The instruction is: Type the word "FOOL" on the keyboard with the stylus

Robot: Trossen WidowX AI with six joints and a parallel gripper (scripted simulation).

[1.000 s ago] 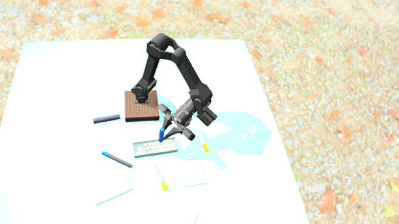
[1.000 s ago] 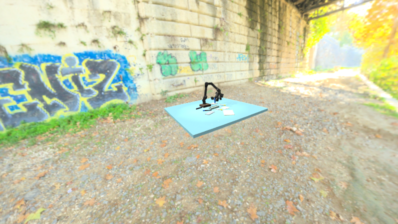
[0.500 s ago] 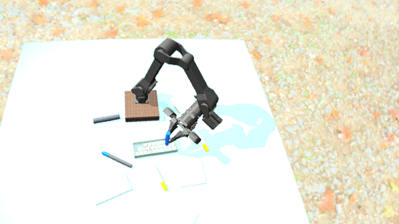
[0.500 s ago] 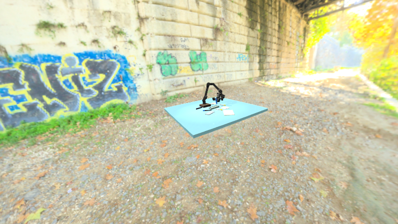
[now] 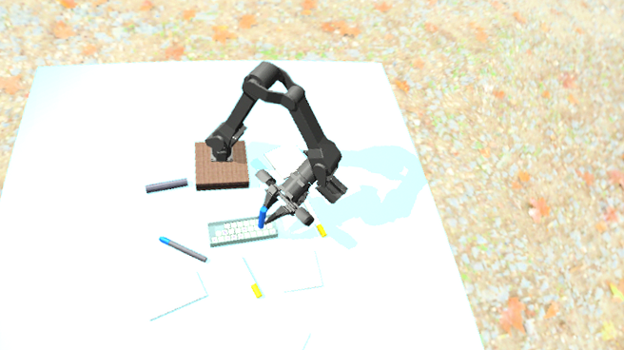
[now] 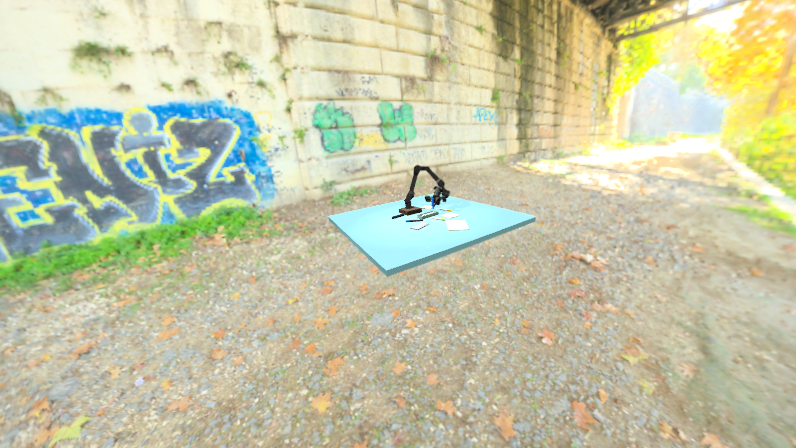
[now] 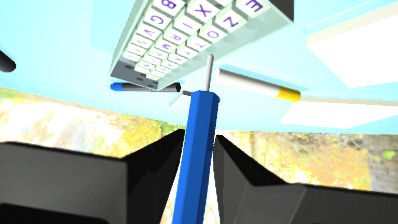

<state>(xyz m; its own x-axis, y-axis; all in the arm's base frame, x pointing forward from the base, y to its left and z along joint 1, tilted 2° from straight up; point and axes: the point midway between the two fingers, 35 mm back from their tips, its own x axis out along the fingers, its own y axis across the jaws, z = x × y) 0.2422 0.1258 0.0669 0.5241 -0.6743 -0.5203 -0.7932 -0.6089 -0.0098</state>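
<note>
My gripper (image 5: 265, 215) (image 7: 199, 138) is shut on the blue stylus (image 5: 262, 217) (image 6: 433, 203) (image 7: 200, 117), whose thin grey tip points at the keyboard. The pale keyboard (image 5: 238, 232) (image 6: 427, 214) (image 7: 174, 37) lies on the table in front of the arm's base. In the top view, the stylus stands upright over the keyboard's right part. In the wrist view, the tip shows against the rim strip beside the O key (image 7: 213, 34); Z, E, X, I, B and G keys are also readable. I cannot tell whether the tip touches the keyboard.
The wooden base block (image 5: 222, 170) is behind the keyboard. A dark marker (image 5: 166, 185) lies left of it. A blue-capped pen (image 5: 186, 250) (image 7: 145, 87) lies in front. Two yellow-ended pens (image 5: 256, 290) (image 5: 321, 229) and several white pads are around.
</note>
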